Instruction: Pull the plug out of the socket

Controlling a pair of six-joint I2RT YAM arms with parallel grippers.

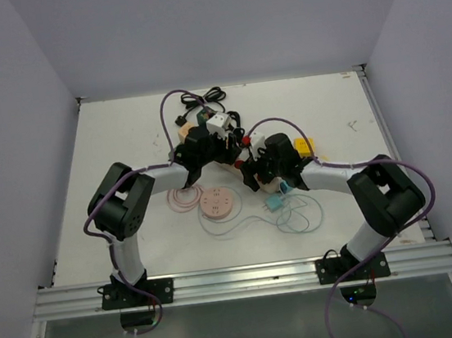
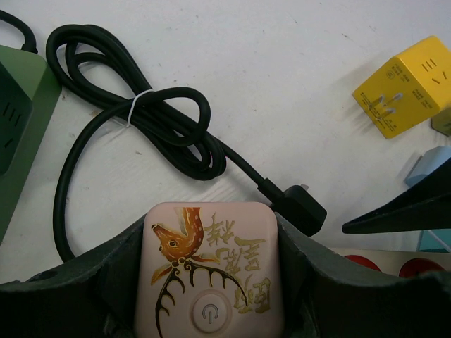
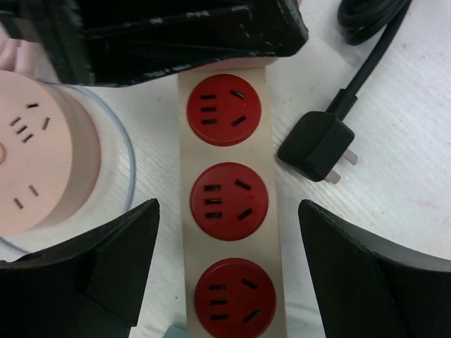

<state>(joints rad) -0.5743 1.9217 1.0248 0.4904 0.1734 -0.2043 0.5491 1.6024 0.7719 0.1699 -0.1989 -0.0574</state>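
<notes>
Left hand (image 2: 211, 282) pinching pink block plugged into power strip; right hand (image 3: 229, 239) spread astride red sockets (image 3: 223, 109); black plug (image 3: 315, 146) lying beside.

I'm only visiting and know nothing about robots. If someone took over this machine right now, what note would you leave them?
Left end effector: shut on the pink block plugged into the power strip.
Right end effector: open, one finger on each side of the strip, gripping nothing.
Black plug: lying on the table beside the strip, prongs bare. Its cord is coiled farther back.
Not done yet: the pink block is still on the strip, but the three red sockets in view are empty.
Left: probably to close the right gripper on the strip and pull the block off with the left.
</notes>
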